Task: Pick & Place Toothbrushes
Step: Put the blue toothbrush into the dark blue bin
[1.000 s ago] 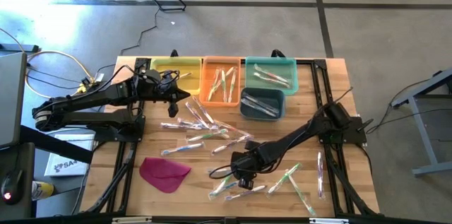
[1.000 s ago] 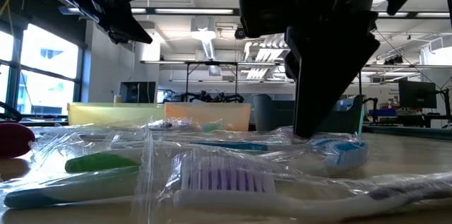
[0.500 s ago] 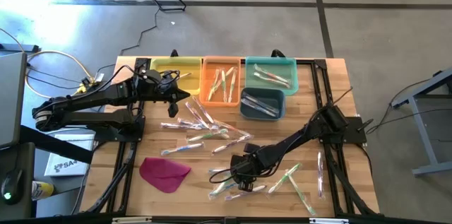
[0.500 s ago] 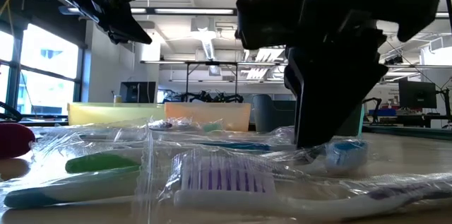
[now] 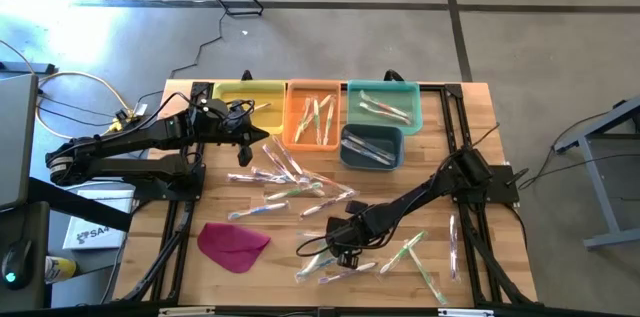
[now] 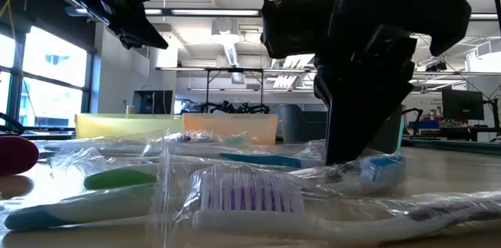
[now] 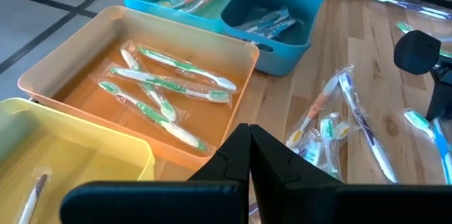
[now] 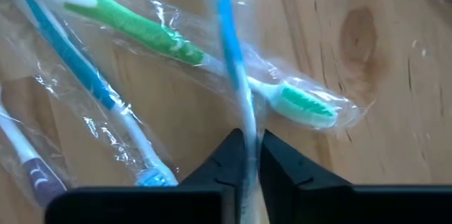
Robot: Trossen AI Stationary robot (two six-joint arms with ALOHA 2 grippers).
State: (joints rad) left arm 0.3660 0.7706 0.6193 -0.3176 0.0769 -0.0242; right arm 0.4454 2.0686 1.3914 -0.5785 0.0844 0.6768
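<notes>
The right hand (image 8: 247, 155) is clamped on a blue toothbrush (image 8: 229, 37) amid crowding wrapped toothbrushes (image 5: 290, 189); the left hand (image 7: 249, 155), fingers together, hovers by an orange bin (image 7: 63, 65).

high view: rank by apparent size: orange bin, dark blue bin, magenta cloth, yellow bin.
1. Orange bin and yellow bin: look alike, but the left arm covers part of the yellow one, so no ranking between them.
2. Magenta cloth.
3. Dark blue bin, close to the cloth.
</notes>
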